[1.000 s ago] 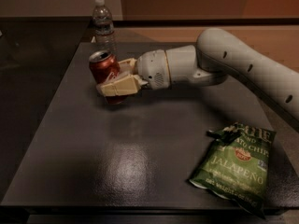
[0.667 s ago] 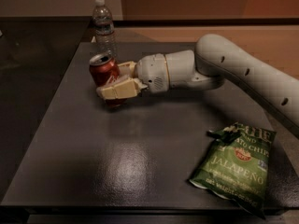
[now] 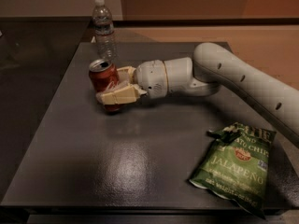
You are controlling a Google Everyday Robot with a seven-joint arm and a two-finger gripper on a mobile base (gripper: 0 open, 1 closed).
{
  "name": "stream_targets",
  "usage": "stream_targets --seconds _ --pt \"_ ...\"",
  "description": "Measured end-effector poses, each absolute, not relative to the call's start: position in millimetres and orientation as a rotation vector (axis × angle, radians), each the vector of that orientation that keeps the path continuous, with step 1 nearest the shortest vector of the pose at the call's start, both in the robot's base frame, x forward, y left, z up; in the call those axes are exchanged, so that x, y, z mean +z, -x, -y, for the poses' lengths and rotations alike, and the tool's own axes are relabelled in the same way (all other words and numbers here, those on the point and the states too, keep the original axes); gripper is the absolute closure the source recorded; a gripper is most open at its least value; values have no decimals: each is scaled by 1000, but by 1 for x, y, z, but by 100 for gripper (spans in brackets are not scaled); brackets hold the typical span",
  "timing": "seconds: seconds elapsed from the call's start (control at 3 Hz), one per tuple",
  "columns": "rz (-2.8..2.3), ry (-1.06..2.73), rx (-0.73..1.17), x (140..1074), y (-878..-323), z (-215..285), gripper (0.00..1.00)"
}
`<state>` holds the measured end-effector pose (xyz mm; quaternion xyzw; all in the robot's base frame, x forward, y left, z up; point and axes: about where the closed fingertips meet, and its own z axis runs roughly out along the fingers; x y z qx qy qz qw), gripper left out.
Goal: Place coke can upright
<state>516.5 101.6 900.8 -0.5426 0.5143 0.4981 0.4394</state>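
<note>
Since the earlier frames the coke can (image 3: 103,78) and the hand (image 3: 111,84) have dropped lower in the picture, towards the bench (image 3: 117,171), and the can has come closer to vertical. The hand is closed on the can's red body: one pale finger (image 3: 119,96) crosses the front of it low down, and the other shows just behind its right side. The white arm (image 3: 243,85) reaches in from the right edge of the frame and crosses the upper middle of the bench. The can is over the upper left part of the bench. Its long axis runs nearly straight up and down, with the silver top uppermost and leaning slightly to the upper left. Its base is close to the bench surface, but whether it actually rests there cannot be told. A clear water bottle (image 3: 104,31) stands upright near the far edge of the bench, just behind the can and apart from it. A green chip bag (image 3: 236,167) lies flat in the lower right of the frame, well away from the can and below the arm. Nothing lies between the can and the near left part of the bench.
</note>
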Motion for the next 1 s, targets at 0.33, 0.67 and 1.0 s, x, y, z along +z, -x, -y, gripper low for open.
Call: stream_targets --seconds 0.33,0.67,1.0 --pt "-1234 1361 1260 896 -514 -104 84" --pt "-1199 1365 1269 890 -511 -104 60" --pt "-1184 1373 1264 884 -509 -102 36"
